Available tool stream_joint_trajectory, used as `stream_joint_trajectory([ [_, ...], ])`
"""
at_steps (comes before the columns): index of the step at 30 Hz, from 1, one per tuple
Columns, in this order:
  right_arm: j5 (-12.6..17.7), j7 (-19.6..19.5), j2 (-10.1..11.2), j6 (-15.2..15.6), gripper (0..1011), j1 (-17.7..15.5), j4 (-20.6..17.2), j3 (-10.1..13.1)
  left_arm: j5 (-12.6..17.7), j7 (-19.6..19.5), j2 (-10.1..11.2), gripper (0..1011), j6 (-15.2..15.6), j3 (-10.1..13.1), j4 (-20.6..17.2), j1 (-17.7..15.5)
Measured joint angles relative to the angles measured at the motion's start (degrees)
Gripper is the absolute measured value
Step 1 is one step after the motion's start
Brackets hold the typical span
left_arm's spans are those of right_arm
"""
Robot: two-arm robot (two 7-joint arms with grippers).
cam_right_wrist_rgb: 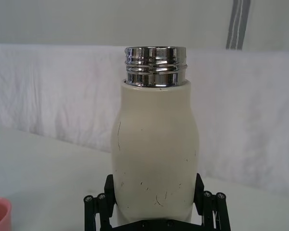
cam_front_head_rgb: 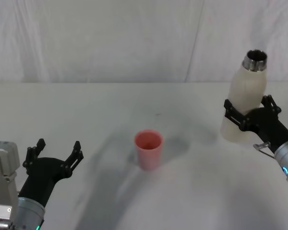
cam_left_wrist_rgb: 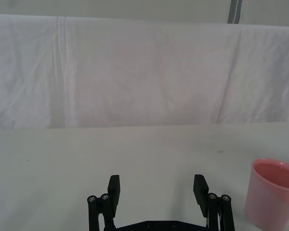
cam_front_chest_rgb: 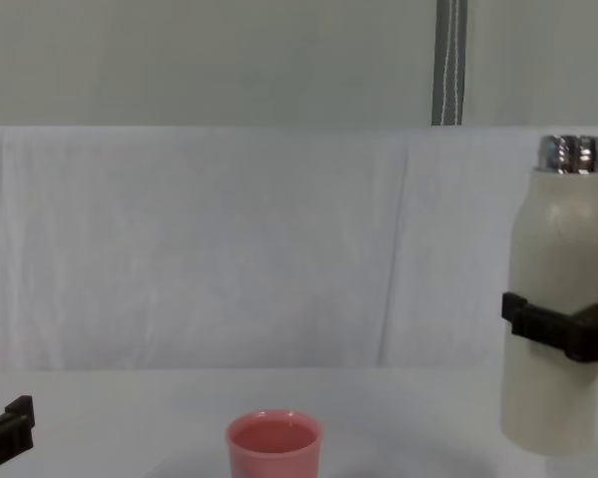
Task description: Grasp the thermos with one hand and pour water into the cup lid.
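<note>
Since the right gripper (cam_front_head_rgb: 250,116) clamps the upright thermos (cam_front_head_rgb: 246,99) well right of the cup lid (cam_front_head_rgb: 148,149), which looks to hold no liquid yet, pouring seems still to come, while the left gripper (cam_front_head_rgb: 53,153) idles open left of it.

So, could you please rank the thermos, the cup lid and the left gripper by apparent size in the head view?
1. thermos, held by the right gripper
2. left gripper, nearer the camera, so unsure
3. cup lid

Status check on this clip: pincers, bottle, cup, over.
Right pincer shut on upright cream-white matte thermos. Left pincer open, idle near left. Small salmon-pink plastic cup lid upright at centre. Nothing between them.
</note>
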Motion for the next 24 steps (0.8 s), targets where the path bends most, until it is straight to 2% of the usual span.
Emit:
stream_joint_trajectory([
  [7, 1.43, -0.52, 0.43, -0.33, 952, -1.50, 0.82, -0.10, 0.00, 0.00, 0.00, 1001, 0.00, 0.00, 0.00, 0.00],
  [24, 1.33, -1.33, 0.81, -1.83, 952, -1.53, 2.99, -1.18, 0.00, 0.00, 0.00, 1001, 0.00, 0.00, 0.00, 0.00],
])
